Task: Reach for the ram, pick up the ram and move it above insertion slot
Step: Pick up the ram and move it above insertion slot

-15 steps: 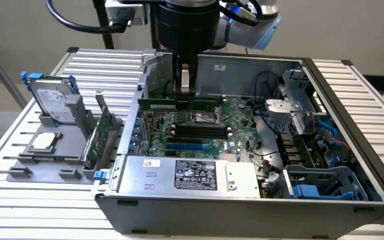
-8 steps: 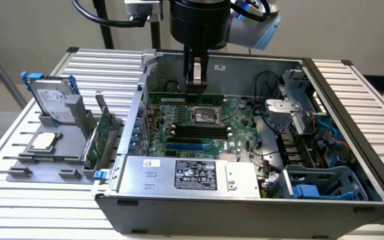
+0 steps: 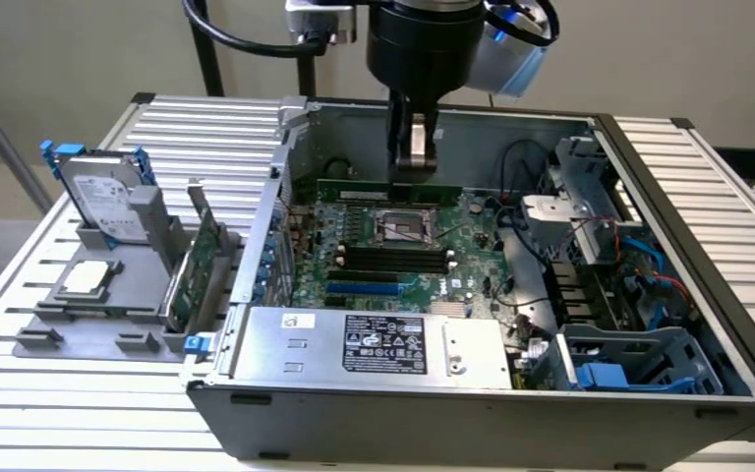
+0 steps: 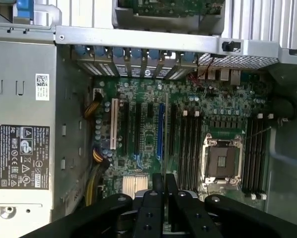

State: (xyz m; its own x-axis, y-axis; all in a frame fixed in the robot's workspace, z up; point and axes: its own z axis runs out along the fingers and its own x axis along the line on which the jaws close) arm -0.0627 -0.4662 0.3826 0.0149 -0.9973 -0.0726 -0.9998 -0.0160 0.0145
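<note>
Ram already gripped, edge-on between closed gripper fingers, held over far motherboard area. Pickup done; alignment above slots unfinished, seemingly.

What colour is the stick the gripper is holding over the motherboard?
Green. The ram shows best in the exterior view, held edge-on in the gripper.

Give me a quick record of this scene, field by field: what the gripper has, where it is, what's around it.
gripper: shut on the ram
ram pose: level, on edge, not seated in any slot
position: inside the open computer case, above the motherboard
beneath it: CPU socket; black memory slots just beyond
front of case: power supply
outside case, exterior view's left: hard drive and expansion card in a grey holder
</note>
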